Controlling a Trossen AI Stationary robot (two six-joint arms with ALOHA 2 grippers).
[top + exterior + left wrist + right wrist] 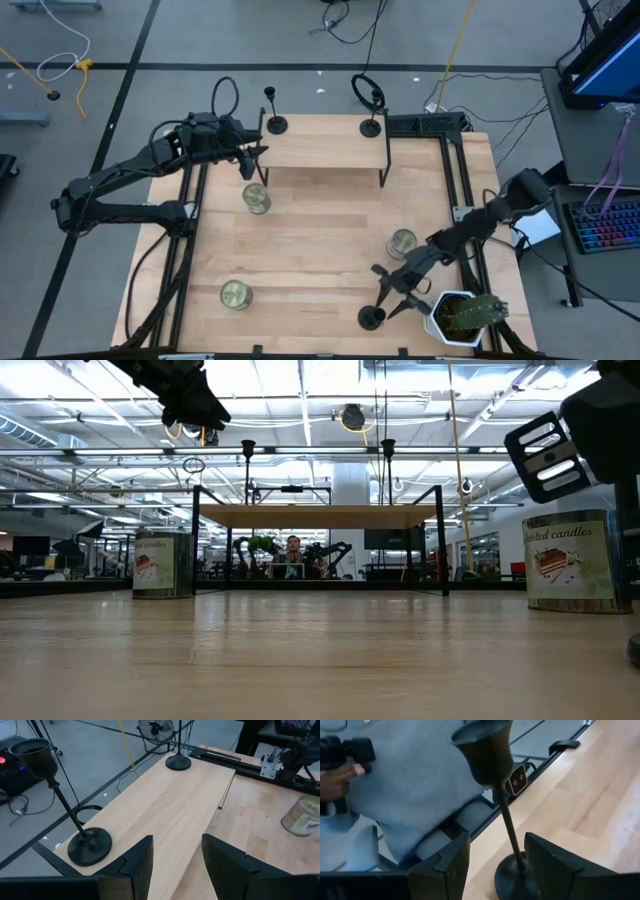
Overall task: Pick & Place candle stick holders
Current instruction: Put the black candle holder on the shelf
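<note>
Two black candle stick holders stand by their round bases on a raised wooden shelf (325, 150) at the table's far side, one at its left end (272, 122) and one at its right end (371, 126); both show in the left wrist view (82, 837) (178, 762). My left gripper (258, 152) (175, 865) is open and empty just near of the left one. The third holder (373, 315) (506, 820) stands on the table near the front edge. My right gripper (390, 290) (495, 865) is open, its fingertips just short of the holder's stem.
Three candle tins stand on the table: one near the shelf's left leg (256, 198), one at the right (402, 243), one at the front left (236, 294). A white pot with a plant (462, 316) sits at the front right corner, close to my right arm. A person shows beyond the table's near edge (410, 780).
</note>
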